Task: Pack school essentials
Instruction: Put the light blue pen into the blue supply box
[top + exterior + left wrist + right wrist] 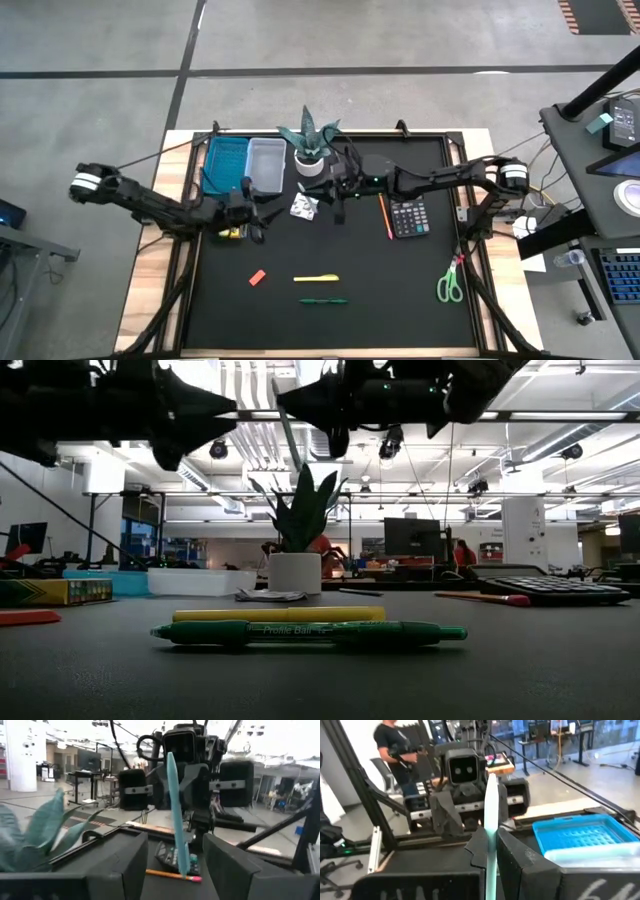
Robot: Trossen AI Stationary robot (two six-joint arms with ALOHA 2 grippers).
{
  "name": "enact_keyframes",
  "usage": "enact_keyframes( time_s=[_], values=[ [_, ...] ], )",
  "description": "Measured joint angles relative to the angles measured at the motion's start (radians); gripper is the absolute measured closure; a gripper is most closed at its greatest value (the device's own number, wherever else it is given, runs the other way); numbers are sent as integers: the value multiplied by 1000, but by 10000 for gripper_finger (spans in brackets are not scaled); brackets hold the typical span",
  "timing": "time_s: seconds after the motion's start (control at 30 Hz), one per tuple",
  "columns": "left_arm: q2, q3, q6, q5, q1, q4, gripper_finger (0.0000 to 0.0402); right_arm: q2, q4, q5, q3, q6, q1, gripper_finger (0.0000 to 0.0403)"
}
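Note:
My right gripper [328, 192] [490, 845] hovers over the far middle of the table, shut on a teal pen [176, 815]. My left gripper [262, 212] [175, 851] faces it from the table's left, open and touching nothing. On the mat lie a yellow pen [315, 278], a green pen [323, 300] [310, 631], a red eraser [257, 278], green-handled scissors [450, 285], an orange pencil [385, 215], a white patterned packet [305, 207] and a yellow crayon box [232, 232] [55, 592]. My right gripper pinches the teal pen's shaft [490, 827] between its two fingers [512, 852]. The pen lies across the fingers and sticks out past them on both sides. It is lifted clear of the table, and the left wrist view shows it standing nearly upright.
A blue tray [226, 165] and a clear tray [265, 163] sit at the far left of the mat. Beside them stands a spiky plant in a white pot [312, 145]. A calculator [408, 215] lies right of the pencil. A person stands beyond the table [395, 745].

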Motion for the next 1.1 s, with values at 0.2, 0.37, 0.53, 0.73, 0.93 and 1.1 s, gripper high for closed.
enact_keyframes(
  time_s=[0.2, 0.37, 0.53, 0.73, 0.93, 1.1],
  values=[
    [180, 88, -7, 8, 29, 96, 224, 37, 20, -23, 39, 11, 0, 390],
    [291, 172, -9, 43, 44, 109, 224, 67, 13, -54, 76, 10, 3, 390],
    [336, 211, -4, 98, 44, 138, 232, 72, 17, -56, 85, -2, 3, 390],
    [310, 199, -2, 67, 45, 137, 320, 72, 17, -51, 81, -19, 3, 390],
    [289, 198, -3, 61, 45, 125, 390, 72, 17, -54, 82, 6, 4, 348],
    [289, 198, -15, 43, 44, 88, 395, 53, -39, -43, 81, 10, -7, 270]
  ],
)
